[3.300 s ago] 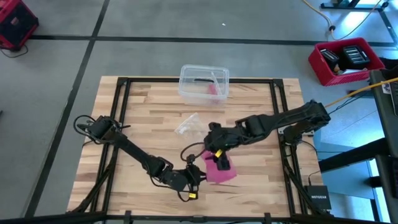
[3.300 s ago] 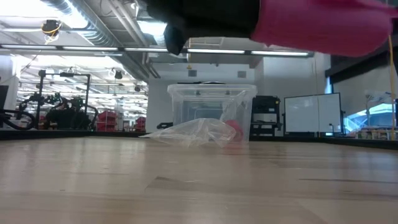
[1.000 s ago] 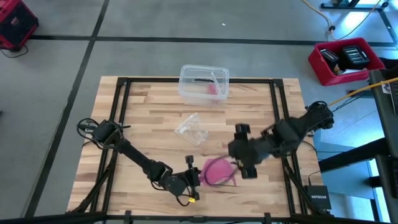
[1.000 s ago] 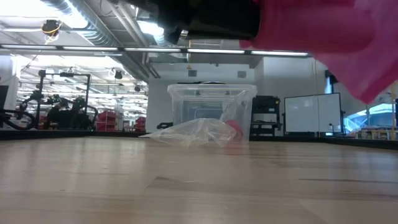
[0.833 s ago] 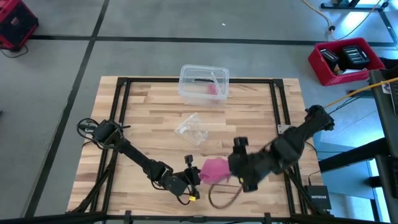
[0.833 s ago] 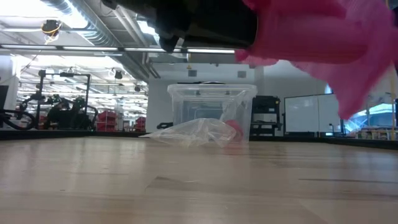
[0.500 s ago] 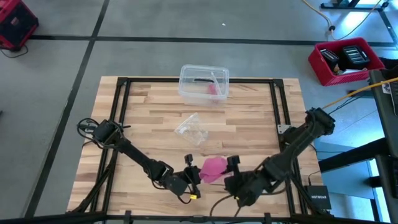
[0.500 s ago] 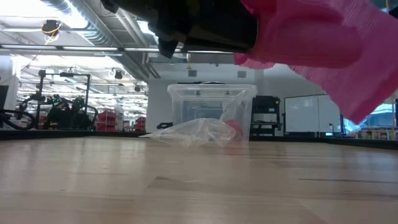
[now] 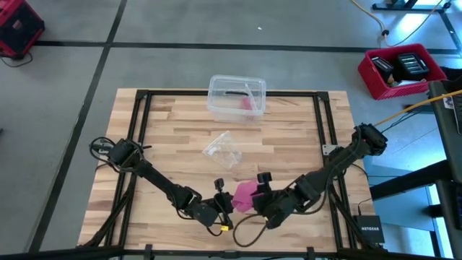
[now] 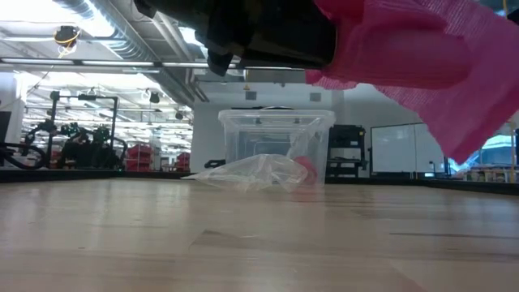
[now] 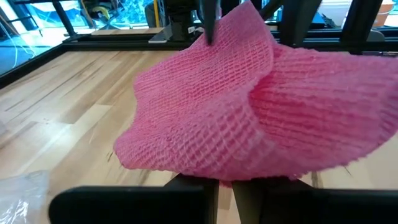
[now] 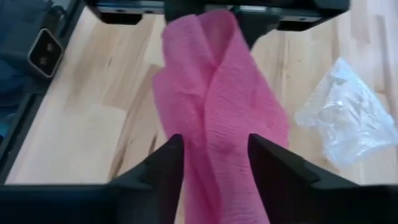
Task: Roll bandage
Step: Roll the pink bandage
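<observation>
1. Bandage (image 9: 245, 195) sits near the table's (image 9: 173, 130) front edge, about mid-width, held up off the wood: a loose, crumpled pink mesh bunch, not rolled.
2. Left gripper (image 9: 222, 204) is just left of the bandage, jaws closed to a narrow gap w/ a pinch of the fabric's lower edge between them; rest of the cloth billows past the fingers.
3. Right gripper (image 9: 261, 196) is just right of the bandage, jaws apart, fingers (image 12: 163, 168) either side of a hanging fold; the fabric runs between them and touches the inner faces, but can't tell if they truly clamp it.
4. Wrapper (image 9: 221, 148), clear and crumpled, lies farther back than the bandage, near table centre, well apart from it.
5. Box (image 9: 237, 96), clear plastic, is beyond the wrapper at the far edge; something pink shows inside.
</observation>
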